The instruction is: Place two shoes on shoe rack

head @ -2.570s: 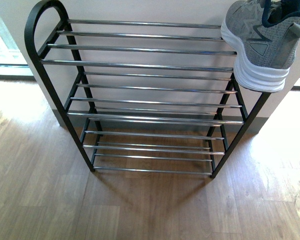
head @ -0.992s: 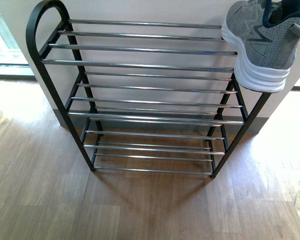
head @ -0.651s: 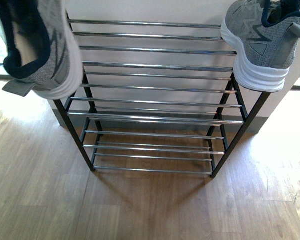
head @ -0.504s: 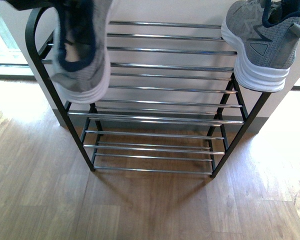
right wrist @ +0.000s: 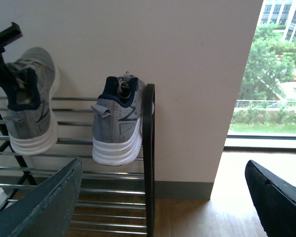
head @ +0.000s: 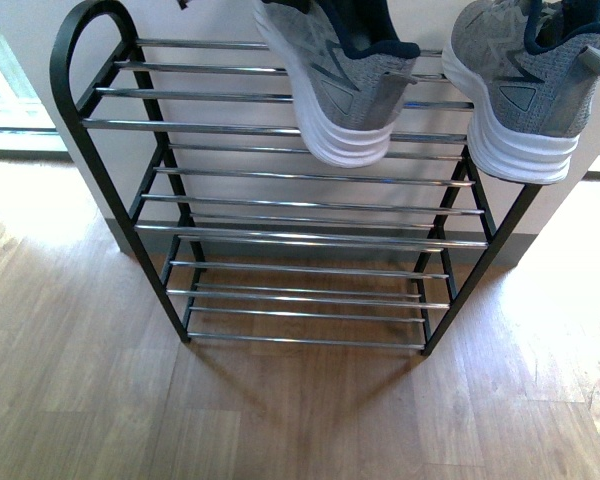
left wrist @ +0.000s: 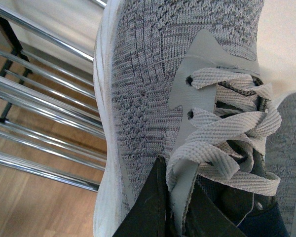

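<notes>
Left wrist view: left hand (left wrist: 180,207) seemingly tight on a shoe (left wrist: 138,98) above the rack (left wrist: 39,94); right hand (right wrist: 163,165) agape.

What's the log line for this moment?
left fingers: shut on second shoe, at rack top shelf | right fingers: open, empty | first shoe: on top shelf

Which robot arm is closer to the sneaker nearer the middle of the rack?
Left. The left gripper grips the middle sneaker by the tongue; the right gripper is open, apart from the shoe rack, touching nothing.
</notes>
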Robot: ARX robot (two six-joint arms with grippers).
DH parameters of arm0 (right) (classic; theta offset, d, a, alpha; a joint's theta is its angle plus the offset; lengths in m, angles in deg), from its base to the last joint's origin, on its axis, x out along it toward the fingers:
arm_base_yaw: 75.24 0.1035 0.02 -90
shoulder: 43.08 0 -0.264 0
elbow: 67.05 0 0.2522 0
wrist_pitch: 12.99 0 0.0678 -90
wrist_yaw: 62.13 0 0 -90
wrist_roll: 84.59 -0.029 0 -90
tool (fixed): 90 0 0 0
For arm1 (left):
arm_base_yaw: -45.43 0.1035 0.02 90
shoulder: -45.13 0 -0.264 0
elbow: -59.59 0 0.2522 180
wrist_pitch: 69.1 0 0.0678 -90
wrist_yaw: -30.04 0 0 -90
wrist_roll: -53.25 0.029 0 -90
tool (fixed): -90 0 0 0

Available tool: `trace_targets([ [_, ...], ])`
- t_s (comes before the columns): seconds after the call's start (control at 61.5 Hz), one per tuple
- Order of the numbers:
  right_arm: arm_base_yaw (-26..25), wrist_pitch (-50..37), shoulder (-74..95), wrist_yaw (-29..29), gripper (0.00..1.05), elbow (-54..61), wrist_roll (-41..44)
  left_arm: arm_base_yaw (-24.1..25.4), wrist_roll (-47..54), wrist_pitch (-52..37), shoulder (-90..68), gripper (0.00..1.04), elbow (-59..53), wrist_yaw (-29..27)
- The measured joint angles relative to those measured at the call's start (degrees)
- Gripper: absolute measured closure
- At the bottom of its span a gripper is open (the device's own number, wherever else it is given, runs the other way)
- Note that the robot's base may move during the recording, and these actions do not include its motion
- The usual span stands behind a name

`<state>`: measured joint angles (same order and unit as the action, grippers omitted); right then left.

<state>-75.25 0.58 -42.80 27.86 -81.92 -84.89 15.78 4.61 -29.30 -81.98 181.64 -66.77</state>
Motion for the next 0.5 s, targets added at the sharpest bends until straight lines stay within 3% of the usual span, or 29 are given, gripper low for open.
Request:
trace_targets([
  [0.26, 0.0, 0.0, 0.0, 0.0, 0.09, 0.0, 0.0, -3.7, 5.5, 9.7, -11.6, 1.03, 18.8, 7.4],
  [0.504, 0.0, 0.0, 0.0, 0.0, 0.09, 0.0, 0.0, -4.3, 7.9, 13.8, -18.0, 1.03, 30.1, 8.6],
])
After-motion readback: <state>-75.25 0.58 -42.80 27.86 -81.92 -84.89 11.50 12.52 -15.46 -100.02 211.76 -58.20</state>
